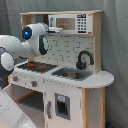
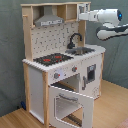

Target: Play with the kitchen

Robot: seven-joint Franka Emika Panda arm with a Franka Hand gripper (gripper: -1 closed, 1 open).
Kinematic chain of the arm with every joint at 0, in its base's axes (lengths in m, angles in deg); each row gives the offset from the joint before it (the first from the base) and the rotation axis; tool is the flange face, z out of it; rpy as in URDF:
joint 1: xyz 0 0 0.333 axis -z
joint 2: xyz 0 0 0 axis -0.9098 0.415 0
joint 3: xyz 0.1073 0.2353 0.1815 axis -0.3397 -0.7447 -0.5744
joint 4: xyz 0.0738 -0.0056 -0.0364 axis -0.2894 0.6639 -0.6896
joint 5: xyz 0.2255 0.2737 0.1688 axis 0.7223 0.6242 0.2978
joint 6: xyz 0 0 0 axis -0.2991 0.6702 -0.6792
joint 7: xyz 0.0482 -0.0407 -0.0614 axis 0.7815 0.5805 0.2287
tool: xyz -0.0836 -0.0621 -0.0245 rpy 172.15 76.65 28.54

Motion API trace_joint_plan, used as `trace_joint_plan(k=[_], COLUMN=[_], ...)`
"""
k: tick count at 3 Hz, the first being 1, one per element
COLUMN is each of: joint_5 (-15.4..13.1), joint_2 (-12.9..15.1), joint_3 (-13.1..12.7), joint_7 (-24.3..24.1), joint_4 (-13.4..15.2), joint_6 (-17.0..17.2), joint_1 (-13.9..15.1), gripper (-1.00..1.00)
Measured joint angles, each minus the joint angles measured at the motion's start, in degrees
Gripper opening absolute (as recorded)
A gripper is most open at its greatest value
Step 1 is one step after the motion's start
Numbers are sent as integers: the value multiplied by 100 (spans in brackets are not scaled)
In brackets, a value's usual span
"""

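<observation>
The kitchen is a tall light-wood and white toy unit. It has a black-red hob, a grey hood, a black tap over the sink, and knobs. Its windowed oven door hangs open at the front. My white arm reaches to the top shelf. The gripper sits at the microwave-like upper compartment, right against its front.
A grey curtain hangs behind the kitchen in both exterior views. The floor is wooden. In the first exterior view my arm's bulky white links hang over the hob side. A white panel fills the first exterior view's lower left.
</observation>
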Motion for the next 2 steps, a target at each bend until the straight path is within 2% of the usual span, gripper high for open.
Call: trace_joint_plan(k=[1,2], joint_5=[-1,-1], joint_2=[-60,-149], joint_3=[349,558], joint_7=[44,68], joint_4=[222,387], joint_6=[-120,-247], joint_1=[-417,-621], gripper=[-100,-100])
